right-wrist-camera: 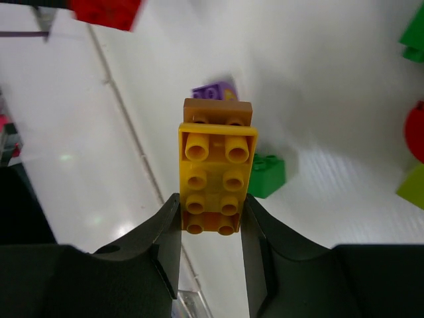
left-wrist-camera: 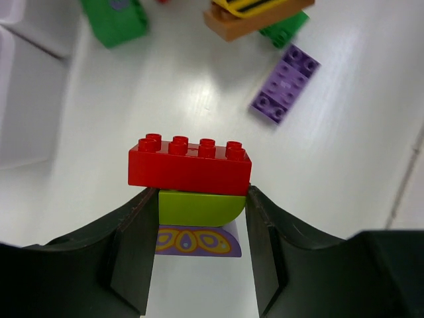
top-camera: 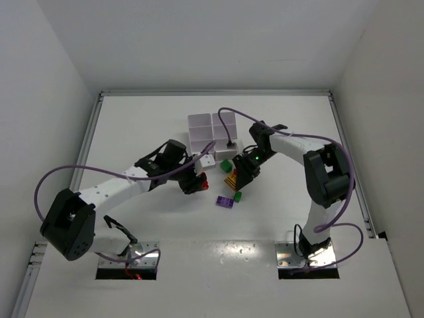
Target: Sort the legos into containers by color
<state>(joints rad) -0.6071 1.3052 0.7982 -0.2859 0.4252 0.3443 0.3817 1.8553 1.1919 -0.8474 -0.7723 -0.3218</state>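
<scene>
My left gripper point(left-wrist-camera: 202, 202) is shut on a stack of legos: a red brick point(left-wrist-camera: 190, 165) on top, a lime curved one point(left-wrist-camera: 199, 207) between the fingers, and a purple patterned piece point(left-wrist-camera: 197, 241) beneath. My right gripper point(right-wrist-camera: 211, 212) is shut on a yellow brick point(right-wrist-camera: 217, 169) joined to an orange plate point(right-wrist-camera: 217, 109). In the top view both grippers, left point(top-camera: 195, 180) and right point(top-camera: 237, 173), hang just in front of the white containers point(top-camera: 212, 132). A purple lego point(top-camera: 224, 201) and a green lego point(top-camera: 237, 196) lie on the table between them.
Another green brick point(top-camera: 226, 165) lies close to the containers' front edge. The left wrist view shows the flat purple brick point(left-wrist-camera: 285, 83) and a green brick point(left-wrist-camera: 114, 20) ahead. A purple cable loops over the containers. White walls bound the table.
</scene>
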